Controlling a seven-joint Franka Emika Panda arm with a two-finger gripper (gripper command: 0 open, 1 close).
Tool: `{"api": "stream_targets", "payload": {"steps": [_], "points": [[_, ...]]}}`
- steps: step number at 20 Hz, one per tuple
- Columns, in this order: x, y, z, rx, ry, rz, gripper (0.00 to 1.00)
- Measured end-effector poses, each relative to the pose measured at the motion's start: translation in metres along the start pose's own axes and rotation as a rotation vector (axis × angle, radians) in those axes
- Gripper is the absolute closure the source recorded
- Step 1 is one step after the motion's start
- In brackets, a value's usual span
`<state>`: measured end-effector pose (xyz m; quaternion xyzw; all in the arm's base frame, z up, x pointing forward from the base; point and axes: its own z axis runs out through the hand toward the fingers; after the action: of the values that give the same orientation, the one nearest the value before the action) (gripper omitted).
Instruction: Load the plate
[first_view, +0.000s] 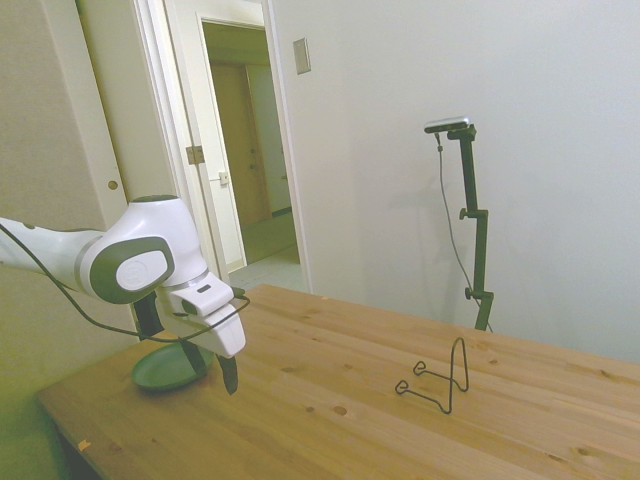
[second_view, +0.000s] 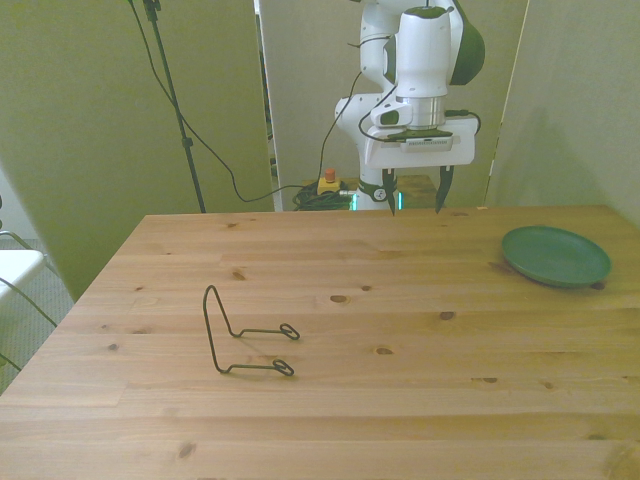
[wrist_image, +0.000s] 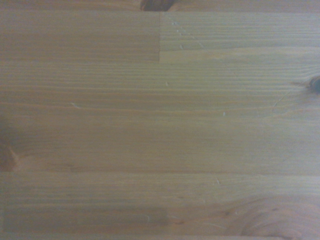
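The green plate lies flat on the wooden table near the front view's right edge; in the side view the plate sits partly behind the arm. My gripper hovers above the table's far edge, fingers spread apart and empty, well to the left of the plate in the front view. In the side view the gripper hangs just in front of the plate. The wrist view shows only bare wood grain.
A thin black wire stand rests on the table toward the front view's left, seen also in the side view as the wire stand. An open doorway lies behind the table.
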<state>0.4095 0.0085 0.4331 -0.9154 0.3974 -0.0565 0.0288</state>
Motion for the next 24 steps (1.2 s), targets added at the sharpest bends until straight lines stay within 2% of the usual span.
{"api": "stream_targets", "payload": {"steps": [6, 14, 19, 24], "points": [[0.002, -0.004, 0.007, 0.021, 0.012, 0.025, 0.00], [-0.002, -0.039, 0.016, 0.159, -0.133, 0.105, 0.00], [-0.008, -0.072, 0.034, 0.230, -0.175, 0.095, 0.00], [-0.044, -0.106, 0.053, 0.234, -0.218, 0.046, 0.00]]}}
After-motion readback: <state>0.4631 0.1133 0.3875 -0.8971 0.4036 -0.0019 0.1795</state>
